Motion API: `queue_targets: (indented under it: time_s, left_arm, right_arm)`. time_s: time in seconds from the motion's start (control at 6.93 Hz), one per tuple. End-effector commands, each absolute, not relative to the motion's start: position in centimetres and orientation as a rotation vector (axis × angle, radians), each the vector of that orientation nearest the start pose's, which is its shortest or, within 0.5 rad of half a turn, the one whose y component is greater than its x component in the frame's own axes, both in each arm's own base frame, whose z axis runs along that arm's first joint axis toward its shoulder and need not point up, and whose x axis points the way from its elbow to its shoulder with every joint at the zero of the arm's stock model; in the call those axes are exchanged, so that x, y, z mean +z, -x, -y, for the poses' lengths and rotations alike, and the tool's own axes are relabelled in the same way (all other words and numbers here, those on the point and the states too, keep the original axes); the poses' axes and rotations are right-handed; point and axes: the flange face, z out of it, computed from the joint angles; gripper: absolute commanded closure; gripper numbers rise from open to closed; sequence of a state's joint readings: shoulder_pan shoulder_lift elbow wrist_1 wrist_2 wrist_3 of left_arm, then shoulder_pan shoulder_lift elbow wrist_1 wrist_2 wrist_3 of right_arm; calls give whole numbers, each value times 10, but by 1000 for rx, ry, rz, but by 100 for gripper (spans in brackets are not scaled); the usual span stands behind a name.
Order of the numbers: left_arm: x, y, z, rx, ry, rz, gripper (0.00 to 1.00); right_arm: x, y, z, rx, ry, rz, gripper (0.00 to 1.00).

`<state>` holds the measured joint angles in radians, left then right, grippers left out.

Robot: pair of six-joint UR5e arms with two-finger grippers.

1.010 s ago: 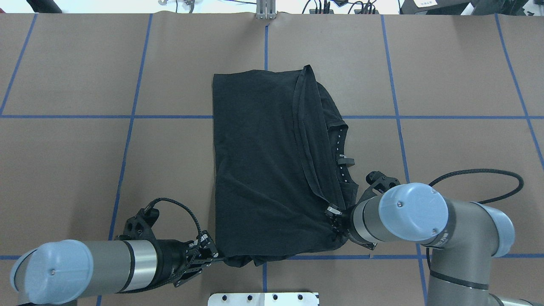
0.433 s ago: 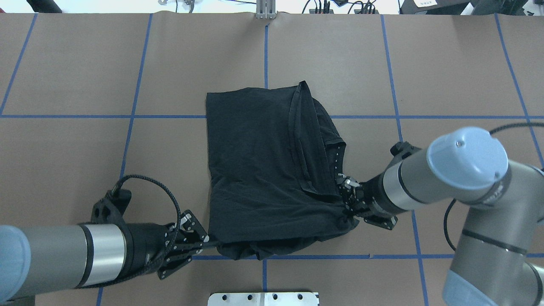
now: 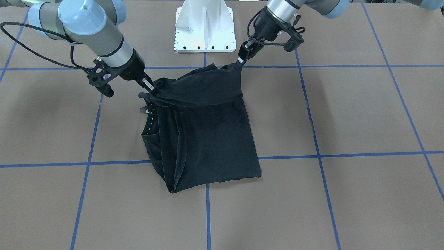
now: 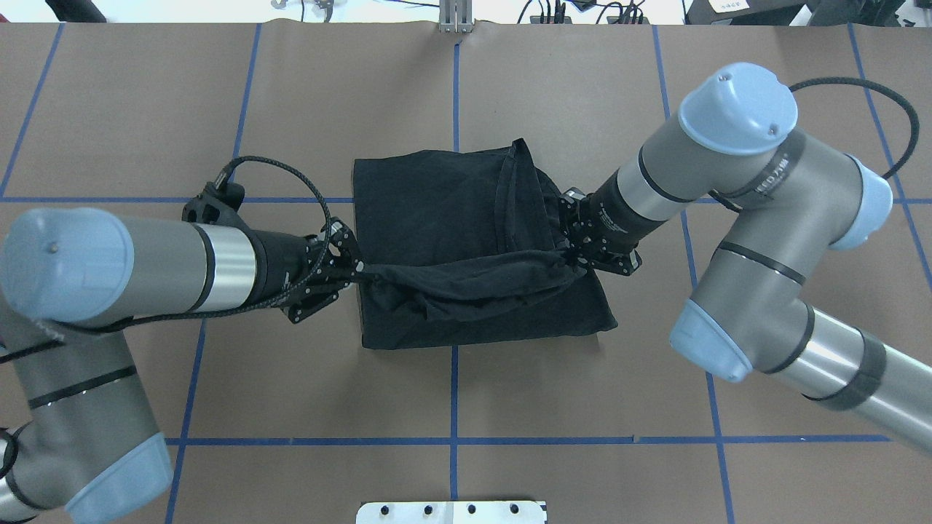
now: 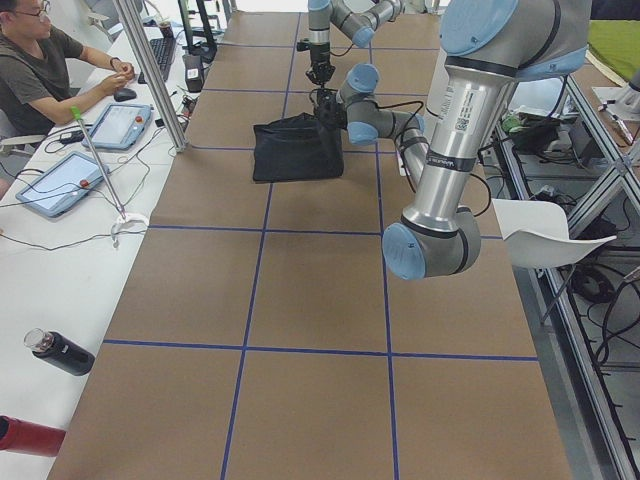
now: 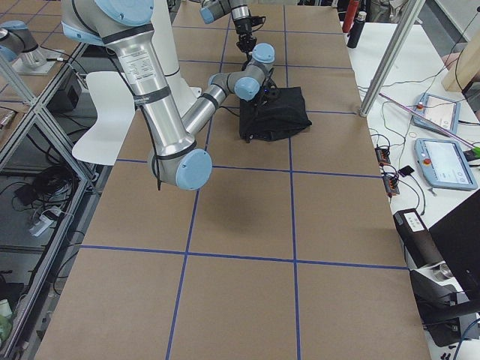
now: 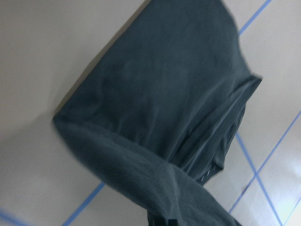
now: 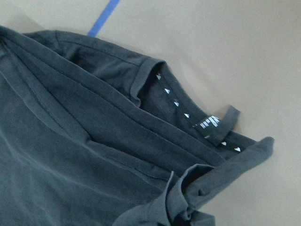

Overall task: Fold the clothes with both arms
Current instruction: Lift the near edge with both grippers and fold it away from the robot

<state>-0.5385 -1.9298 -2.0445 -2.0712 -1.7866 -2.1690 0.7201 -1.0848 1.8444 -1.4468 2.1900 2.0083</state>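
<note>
Item: 1 black T-shirt (image 4: 437,204), part-folded, at the middle of the brown table (image 4: 145,109), across the blue tape lines (image 4: 453,407).
Lay: the lower layers lie flat on the table. 1 edge is raised and hangs as a sagging band between the 2 grippers, crossing the shirt from 9 o'clock to 3 o'clock in the overhead view.
Left gripper (image 4: 357,271): at the shirt's 9 o'clock, fingers pressed together on a bunched corner of the raised edge.
Right gripper (image 4: 574,256): at the shirt's 3 o'clock, fingers pinching the other bunched corner.
Left arm (image 4: 160,266): enters from 8 o'clock, forearm pointing toward 3 o'clock, with a black cable looped above the wrist.
Right arm (image 4: 692,167): enters from 4 o'clock and is bent back at the elbow, forearm pointing toward 8 o'clock.
Collar (image 8: 197,113): 1 row of small white triangles and 1 small tab. It lies on the shirt's 3 o'clock side, just beside the right gripper's corner.
White pedestal (image 3: 204,26): at 12 o'clock of the shirt in the front-facing view, apart from it.
Bench: 1 seated person (image 5: 40,60) and 2 tablets (image 5: 120,125), well apart from the shirt.
</note>
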Motion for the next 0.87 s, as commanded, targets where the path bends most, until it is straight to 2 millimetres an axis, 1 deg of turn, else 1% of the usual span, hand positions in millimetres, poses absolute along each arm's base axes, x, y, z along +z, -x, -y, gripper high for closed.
queue_targets:
  time_s: [0.0, 0.14, 0.29, 0.43, 0.58, 0.72]
  left_arm:
    - [220, -399, 430, -839, 125, -1308, 100]
    - [223, -408, 462, -859, 93, -1285, 100]
    - [233, -409, 489, -878, 65, -1285, 100]
    - [246, -416, 512, -881, 41, -1279, 100]
    - [255, -422, 537, -886, 17, -1275, 100]
    - [272, -430, 553, -885, 4, -1275, 100]
  right_arm:
    - [244, 420, 516, 782, 449, 926, 100]
    - [244, 430, 542, 786, 440, 907, 100]
    - [243, 443, 569, 780, 428, 886, 100]
    - [242, 449, 592, 771, 413, 871, 100]
    - [238, 459, 613, 754, 401, 855, 100]
    - [246, 469, 627, 725, 382, 845, 100]
